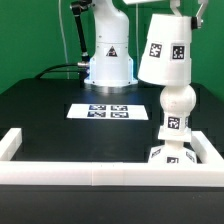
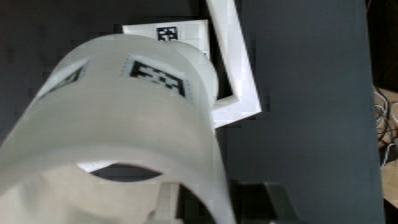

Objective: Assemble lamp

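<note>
The white tapered shade [image 1: 165,50] hangs tilted in the air at the exterior view's right. My gripper [image 1: 173,9] is shut on its upper rim. Right under it the ball-topped bulb [image 1: 176,104] stands upright on the flat base [image 1: 171,154], which sits in the frame's front right corner. The shade's lower edge is just above the bulb's ball, perhaps touching it. In the wrist view the shade [image 2: 125,130] fills much of the picture's left half, and its wall sits between my gripper's [image 2: 222,200] fingers. A tagged white part [image 2: 169,32] shows beyond it; most of the bulb and base is hidden.
The long white border frame [image 1: 60,176] runs along the table's front and sides, and shows in the wrist view [image 2: 235,75]. The marker board [image 1: 99,111] lies flat mid-table. The robot's white pedestal [image 1: 108,65] stands at the back, with cables to its left.
</note>
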Action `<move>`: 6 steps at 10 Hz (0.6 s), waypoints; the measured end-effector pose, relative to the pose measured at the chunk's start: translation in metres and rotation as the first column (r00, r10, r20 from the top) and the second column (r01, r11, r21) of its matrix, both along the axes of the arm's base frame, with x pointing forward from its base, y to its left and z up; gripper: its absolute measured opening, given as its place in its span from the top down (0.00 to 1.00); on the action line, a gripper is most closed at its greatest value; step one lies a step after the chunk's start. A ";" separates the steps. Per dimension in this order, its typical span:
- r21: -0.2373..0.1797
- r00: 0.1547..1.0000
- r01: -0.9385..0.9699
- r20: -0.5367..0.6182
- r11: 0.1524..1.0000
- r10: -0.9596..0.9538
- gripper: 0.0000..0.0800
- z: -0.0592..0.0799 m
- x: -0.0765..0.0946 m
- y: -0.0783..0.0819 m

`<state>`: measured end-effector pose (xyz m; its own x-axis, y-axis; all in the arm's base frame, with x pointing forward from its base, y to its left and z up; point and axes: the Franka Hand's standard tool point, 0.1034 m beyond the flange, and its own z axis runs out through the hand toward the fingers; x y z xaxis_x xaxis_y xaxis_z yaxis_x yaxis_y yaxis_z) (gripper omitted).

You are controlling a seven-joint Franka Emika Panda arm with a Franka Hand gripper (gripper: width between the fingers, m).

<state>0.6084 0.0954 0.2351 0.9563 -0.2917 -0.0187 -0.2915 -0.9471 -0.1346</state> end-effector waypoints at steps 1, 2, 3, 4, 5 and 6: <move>-0.002 1.000 -0.006 -0.005 1.000 0.006 0.94 -0.005 0.000 0.005; -0.004 1.000 -0.012 0.000 1.000 0.012 0.94 -0.012 0.001 0.009; -0.007 1.000 -0.017 0.002 1.000 0.017 0.94 -0.020 0.002 0.013; -0.010 1.000 -0.021 0.010 1.000 0.021 0.94 -0.029 0.003 0.018; -0.014 1.000 -0.025 0.015 1.000 0.025 0.94 -0.039 0.005 0.021; -0.017 0.999 -0.028 0.016 0.999 0.028 0.94 -0.048 0.006 0.023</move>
